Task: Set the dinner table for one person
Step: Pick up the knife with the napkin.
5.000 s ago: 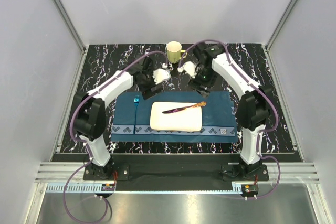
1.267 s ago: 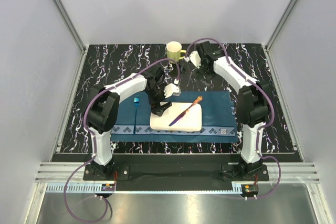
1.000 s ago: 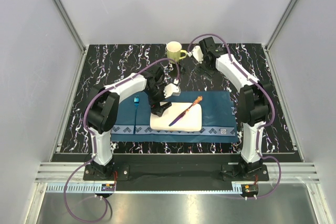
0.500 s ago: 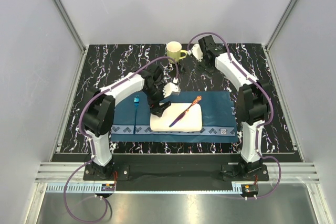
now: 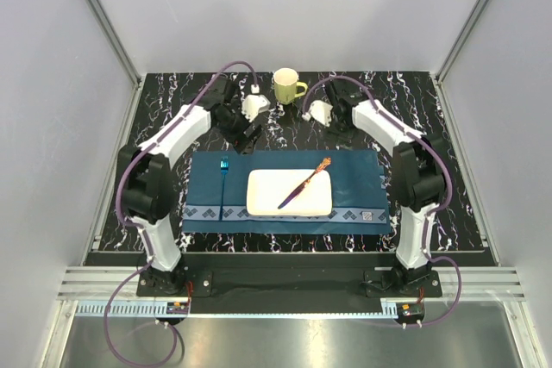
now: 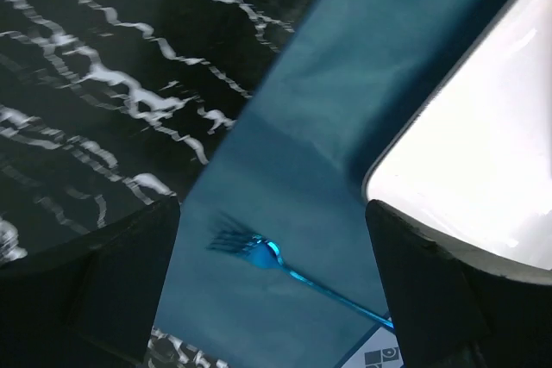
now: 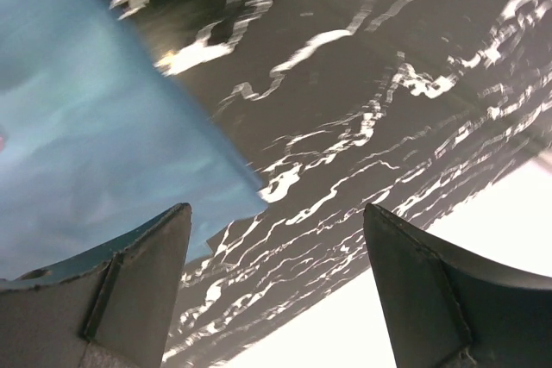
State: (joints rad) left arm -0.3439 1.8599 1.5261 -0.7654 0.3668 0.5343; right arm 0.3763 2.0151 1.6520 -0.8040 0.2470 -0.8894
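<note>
Right past the arm bases, the black marbled worktop (image 5: 155, 109) runs wall to wall across the booth. Nearest to us on it lies a dark blue placemat (image 5: 358, 187), its patterned border along the near edge. A white rectangular plate (image 5: 267, 200) sits in the middle of the cloth. A knife (image 5: 302, 184) lies slantwise across the plate, its coppery handle aimed at the far right. Just left of the plate, on the cloth, there's a blue fork (image 5: 222, 183), tines pointing away from us. Beyond the mat's far edge both arms hang above bare worktop. The left claw (image 6: 272, 239) is spread wide with nothing between its fingers, and its own camera looks down on the fork tines and a plate corner. The right claw (image 7: 276, 230) is spread wide too, empty-handed, with a corner of the mat below it. Farthest back, between the two claws and near the far edge, stands a pale yellow-green mug (image 5: 285, 86), handle to the right.
</note>
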